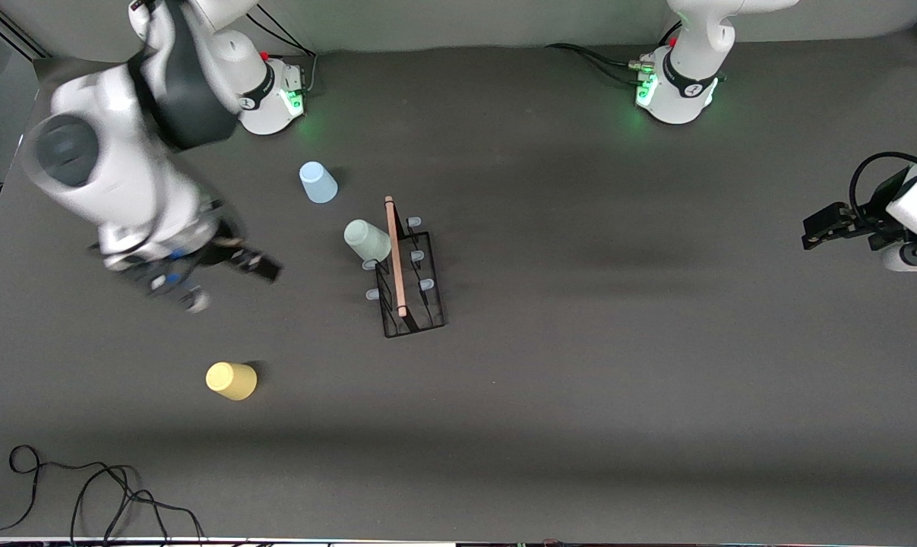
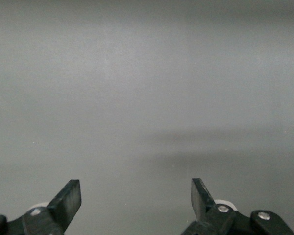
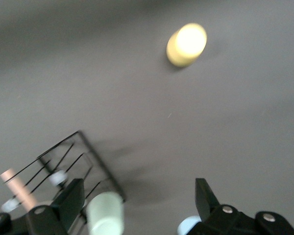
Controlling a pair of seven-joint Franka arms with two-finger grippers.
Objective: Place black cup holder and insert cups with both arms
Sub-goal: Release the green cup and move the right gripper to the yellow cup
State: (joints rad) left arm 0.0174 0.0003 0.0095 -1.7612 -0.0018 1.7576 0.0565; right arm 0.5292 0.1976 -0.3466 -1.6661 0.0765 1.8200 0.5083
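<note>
A dark grey table (image 1: 580, 395) fills the front view, matte and bare apart from the task's things, with a pale wall strip along the top edge and a loose black cable (image 1: 86, 494) coiled at the lower left corner. The two arm bases glow green along the top of the frame.

Near the middle of the frame stands the black cup holder (image 1: 406, 282), upright on its rectangular base, its wooden rod handle (image 1: 395, 254) running top to bottom in the picture. The pale green cup (image 1: 367, 240) sits upside down on one of its upper pegs, on the side toward the right arm's end of the table. The light blue cup (image 1: 317, 182) stands mouth-down on the table above and left of the holder in the frame, apart from it. The yellow cup (image 1: 232, 381) stands mouth-down in the lower left part of the frame, well apart from the holder.

The right gripper (image 1: 192, 285) hangs in the left part of the frame, over bare table between the yellow cup and the blue cup; its fingers (image 3: 71, 200) are spread wide and hold nothing.

The left gripper (image 1: 826, 228) waits at the right edge of the frame, over bare table, fingers (image 2: 68, 198) wide apart and empty.
</note>
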